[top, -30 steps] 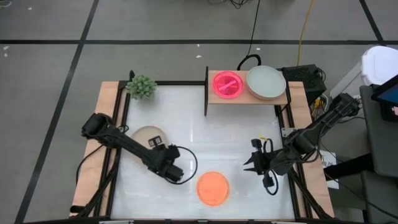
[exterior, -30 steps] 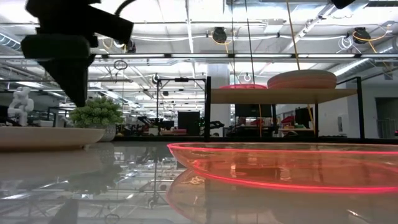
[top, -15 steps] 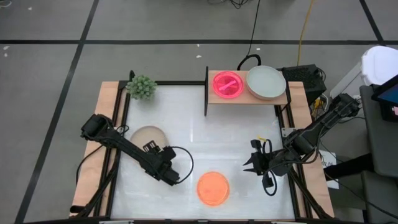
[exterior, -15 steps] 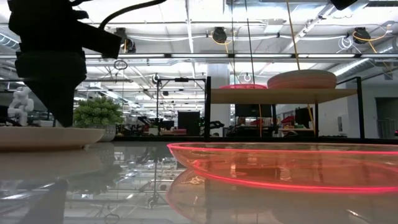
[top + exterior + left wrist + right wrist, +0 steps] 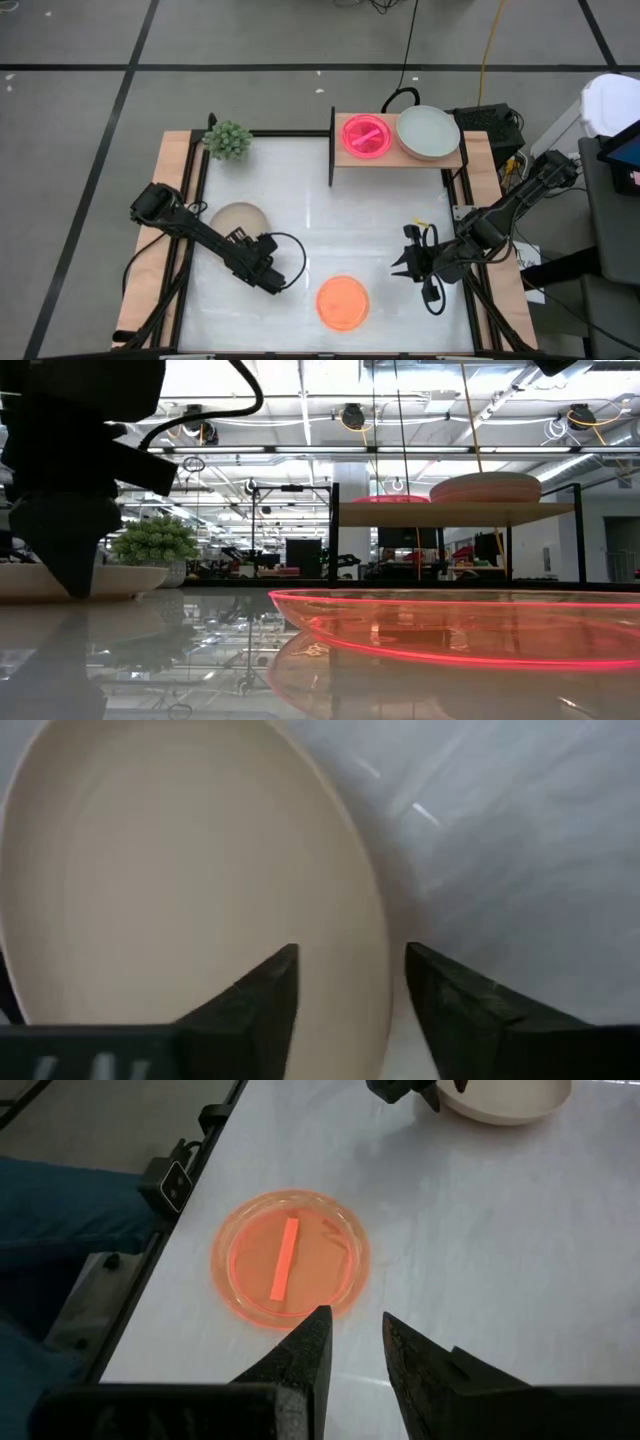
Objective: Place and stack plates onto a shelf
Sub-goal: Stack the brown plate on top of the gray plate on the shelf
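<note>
A beige plate (image 5: pixel 235 215) lies flat on the white table at its left side. My left gripper (image 5: pixel 262 272) hangs low just beside it, open. In the left wrist view its fingers (image 5: pixel 350 955) stand on either side of the plate's rim (image 5: pixel 372 920), one over the plate's inside and one outside. An orange plate (image 5: pixel 343 301) lies near the table's near edge. My right gripper (image 5: pixel 400 268) waits open to the right of it. The shelf (image 5: pixel 452 159) at the far edge carries a magenta plate (image 5: pixel 365 135) and a pale grey-green plate (image 5: pixel 428 132).
A small green plant (image 5: pixel 228 140) stands at the far left corner. Wooden side rails (image 5: pixel 150 290) run along the table's left and right edges. Bare white tabletop lies between the beige plate and the shelf. The right arm's cable (image 5: pixel 432 290) hangs beside its gripper.
My left gripper has moved toward the table's left, toward the beige plate, and has come down close to the tabletop. The plates and my right gripper have kept still.
</note>
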Available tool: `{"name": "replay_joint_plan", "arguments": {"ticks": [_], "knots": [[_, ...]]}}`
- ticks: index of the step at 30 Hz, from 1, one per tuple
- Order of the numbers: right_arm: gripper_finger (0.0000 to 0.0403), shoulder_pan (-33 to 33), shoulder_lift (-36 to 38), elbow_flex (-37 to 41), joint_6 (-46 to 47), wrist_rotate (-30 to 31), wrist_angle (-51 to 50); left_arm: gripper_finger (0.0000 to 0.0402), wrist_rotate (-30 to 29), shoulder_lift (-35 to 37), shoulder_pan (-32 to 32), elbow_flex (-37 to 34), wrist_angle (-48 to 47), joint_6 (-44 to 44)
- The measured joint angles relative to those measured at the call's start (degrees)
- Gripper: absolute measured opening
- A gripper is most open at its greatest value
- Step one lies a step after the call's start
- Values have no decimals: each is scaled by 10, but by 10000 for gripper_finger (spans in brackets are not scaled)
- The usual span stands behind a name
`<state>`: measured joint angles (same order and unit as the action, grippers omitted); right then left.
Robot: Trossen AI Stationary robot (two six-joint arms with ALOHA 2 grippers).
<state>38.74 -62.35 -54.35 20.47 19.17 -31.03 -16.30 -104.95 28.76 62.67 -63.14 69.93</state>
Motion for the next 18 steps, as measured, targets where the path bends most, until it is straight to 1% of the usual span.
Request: {"name": "replay_joint_plan", "arguments": {"ticks": [2,7,9,11,18], "knots": [[77,0,0,0,0,0,1,156,-1,0,2,0,9,-8],[77,0,0,0,-2,1,9,53,-11,0,3,0,19,-29],[77,0,0,0,-3,1,9,20,-12,0,3,0,20,-45],[77,0,0,0,-3,1,9,12,-17,0,2,0,25,-60],[77,0,0,0,-3,1,10,12,-13,0,1,17,22,-123]]}}
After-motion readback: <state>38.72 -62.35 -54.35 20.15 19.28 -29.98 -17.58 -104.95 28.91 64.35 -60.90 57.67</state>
